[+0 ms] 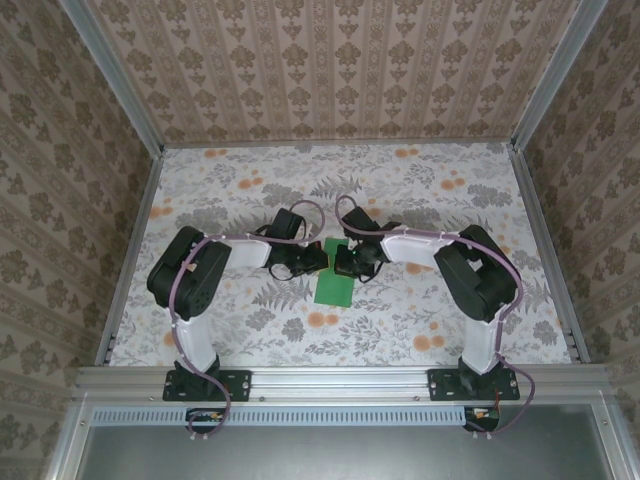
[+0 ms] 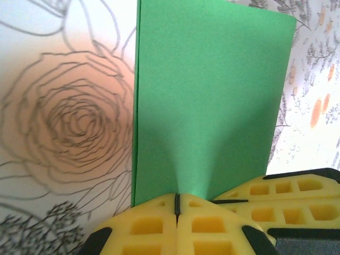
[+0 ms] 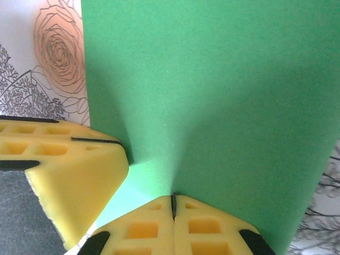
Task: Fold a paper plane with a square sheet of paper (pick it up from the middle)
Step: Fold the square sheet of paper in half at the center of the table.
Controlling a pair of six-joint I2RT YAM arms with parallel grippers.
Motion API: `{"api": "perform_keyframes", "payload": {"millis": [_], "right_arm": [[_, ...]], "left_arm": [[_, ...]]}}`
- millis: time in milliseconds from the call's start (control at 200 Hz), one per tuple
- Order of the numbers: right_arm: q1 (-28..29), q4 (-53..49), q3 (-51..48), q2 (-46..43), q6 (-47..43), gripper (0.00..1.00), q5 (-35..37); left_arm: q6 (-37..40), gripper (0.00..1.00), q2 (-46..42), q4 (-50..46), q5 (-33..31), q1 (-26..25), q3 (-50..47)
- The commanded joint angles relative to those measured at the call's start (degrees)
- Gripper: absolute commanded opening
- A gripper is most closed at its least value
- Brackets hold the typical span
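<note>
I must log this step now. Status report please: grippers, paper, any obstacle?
Left gripper shut on the square sheet of paper. Right gripper shut on same sheet, close beside left. No obstacle seen around it.

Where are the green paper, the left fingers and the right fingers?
green paper [image 1: 333, 290]: top view, its near half.
left fingers [image 2: 151, 226]: left wrist view, left yellow pad.
right fingers [image 3: 199, 228]: right wrist view, right yellow pad.

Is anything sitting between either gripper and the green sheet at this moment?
Nothing visible does. The left gripper and the right gripper are each shut directly on the square sheet of paper, pinching it close beside each other at one end.
</note>
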Motion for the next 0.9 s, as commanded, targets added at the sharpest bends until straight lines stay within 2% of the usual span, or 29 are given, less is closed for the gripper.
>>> {"api": "perform_keyframes", "payload": {"millis": [0, 240, 475, 575, 740, 895], "right_arm": [[-1.77, -4.02, -5.43, -1.87, -0.81, 0.00, 1.61], [-6.61, -4.01, -11.61, -6.39, -1.72, 0.00, 1.05], [-8.53, -3.17, -11.77, -11.80, -3.26, 0.00, 0.67], [-8.48, 0.87, -11.05, -13.23, -3.49, 0.00, -3.29], [-7.71, 8.29, -7.94, -8.71, -2.46, 0.00, -12.35], [-7.08, 10.06, -4.30, -2.80, -2.83, 0.00, -14.74]], "left_arm": [[0.26, 0.00, 9.79, -13.01, -11.15, -1.00, -5.27], [0.78, 0.00, 9.70, -12.40, -11.55, -0.91, -5.51], [1.37, 0.00, 9.28, -12.64, -11.03, -0.91, -4.95], [1.77, 0.00, 8.93, -13.00, -11.02, -0.91, -4.60], [1.98, 0.00, 9.01, -13.36, -10.93, -0.91, -4.11], [1.81, 0.00, 9.17, -13.51, -10.76, -0.91, -3.89]]}}
